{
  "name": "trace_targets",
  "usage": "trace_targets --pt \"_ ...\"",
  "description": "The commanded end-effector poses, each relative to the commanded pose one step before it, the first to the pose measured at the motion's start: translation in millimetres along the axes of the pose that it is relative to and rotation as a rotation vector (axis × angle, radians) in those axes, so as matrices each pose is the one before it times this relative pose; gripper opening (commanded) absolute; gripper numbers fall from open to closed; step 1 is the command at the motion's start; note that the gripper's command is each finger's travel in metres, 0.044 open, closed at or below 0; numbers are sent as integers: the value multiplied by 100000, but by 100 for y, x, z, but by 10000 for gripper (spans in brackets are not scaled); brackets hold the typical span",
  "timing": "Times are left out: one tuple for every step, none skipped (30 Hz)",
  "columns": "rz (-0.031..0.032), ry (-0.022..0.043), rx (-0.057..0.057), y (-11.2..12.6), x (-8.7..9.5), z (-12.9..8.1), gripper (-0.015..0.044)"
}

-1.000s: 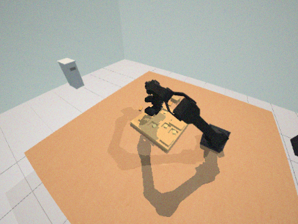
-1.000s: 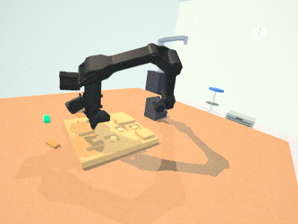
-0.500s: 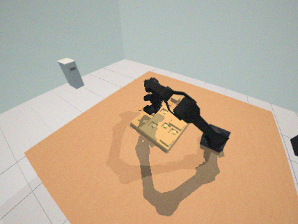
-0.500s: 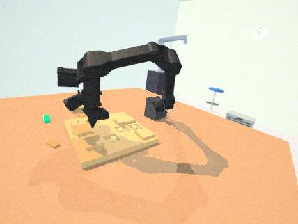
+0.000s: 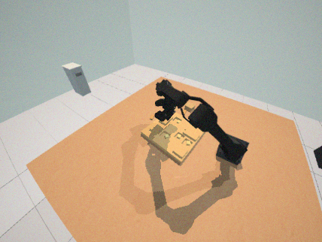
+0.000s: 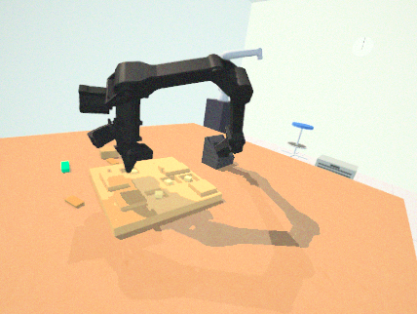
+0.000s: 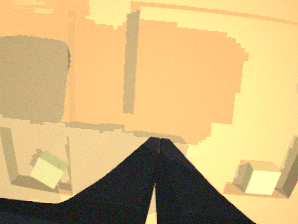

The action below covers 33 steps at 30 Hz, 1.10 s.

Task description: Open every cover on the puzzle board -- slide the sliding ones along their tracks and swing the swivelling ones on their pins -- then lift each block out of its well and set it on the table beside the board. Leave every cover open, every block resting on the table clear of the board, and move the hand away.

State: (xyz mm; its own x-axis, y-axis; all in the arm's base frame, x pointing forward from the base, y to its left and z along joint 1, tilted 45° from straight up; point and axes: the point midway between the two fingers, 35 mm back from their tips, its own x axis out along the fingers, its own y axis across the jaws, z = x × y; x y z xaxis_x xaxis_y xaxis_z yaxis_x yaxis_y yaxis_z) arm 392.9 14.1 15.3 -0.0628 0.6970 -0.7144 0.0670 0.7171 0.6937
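Observation:
The tan puzzle board (image 5: 181, 158) (image 6: 146, 220) lies on the orange table. My gripper (image 5: 162, 116) (image 6: 130, 169) (image 7: 158, 147) is shut on nothing, with its tip over the board, between two wells. In the wrist view a flat tan cover (image 7: 182, 76) lies just ahead of the fingertips. Pale blocks sit in wells to either side, one at the left (image 7: 48, 171) and one at the right (image 7: 265, 181). Pale blocks (image 6: 168, 181) (image 6: 187, 178) (image 6: 158, 194) also show in wells in the exterior view. A green block (image 6: 64, 167) and an orange block (image 6: 74, 201) lie on the table left of the board.
The arm's base (image 5: 232, 149) (image 6: 216, 155) stands behind the board. Two small flat pieces (image 6: 112, 157) lie on the table just beyond the board's far edge. A grey box (image 5: 77, 78) stands on the floor, off the table.

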Motion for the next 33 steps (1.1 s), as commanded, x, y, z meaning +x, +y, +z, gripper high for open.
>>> trace_targets --pt "-488 207 -291 -46 -573 -18 0" --pt "-2 2 1 2 -131 -1 0" --pt "-2 2 1 2 -131 -1 0" --pt "-1 2 1 3 -131 -2 0" --pt "-1 2 1 3 -132 -2 0" --pt "-1 2 1 3 -132 -3 0" --pt "0 2 0 3 -132 -4 0" --pt "0 3 0 3 -132 -4 0" --pt "1 3 0 3 -132 -5 0" --pt "464 -212 -820 61 415 -40 0" --pt "-18 10 -3351 55 -97 -238 0" --pt "-29 19 -5585 104 -157 -396 0" --pt "-32 26 -6802 153 -182 -480 0" --pt "-28 29 -6804 185 -173 -475 0" --pt "-24 32 -6804 217 -163 -467 0" --pt "-20 34 -6805 248 -154 -457 0" --pt "-15 35 -6805 279 -144 -445 0" --pt "-11 36 -6805 309 -134 -430 0" --pt "-6 37 -6805 339 -125 -413 0" --pt "-5 37 -6287 369 -126 -392 0" --pt "-1 36 -6269 393 -116 -372 0" --pt "4 36 -6270 417 -106 -350 0" --pt "8 35 -6270 439 -96 -328 0" --pt "12 33 -6270 461 -85 -303 0" --pt "16 31 -6270 480 -75 -277 0" --pt "20 29 -6271 498 -65 -250 0" --pt "23 27 -6271 515 -54 -222 0" --pt "26 24 -6271 529 -44 -192 0" --pt "29 20 -6272 542 -33 -161 0" --pt "-37 12 -6297 545 -18 -121 0" --pt "-36 13 -6304 553 -7 -89 0" --pt "-33 15 -6304 559 3 -57 0" --pt "-15 13 -6298 563 13 -25 0"
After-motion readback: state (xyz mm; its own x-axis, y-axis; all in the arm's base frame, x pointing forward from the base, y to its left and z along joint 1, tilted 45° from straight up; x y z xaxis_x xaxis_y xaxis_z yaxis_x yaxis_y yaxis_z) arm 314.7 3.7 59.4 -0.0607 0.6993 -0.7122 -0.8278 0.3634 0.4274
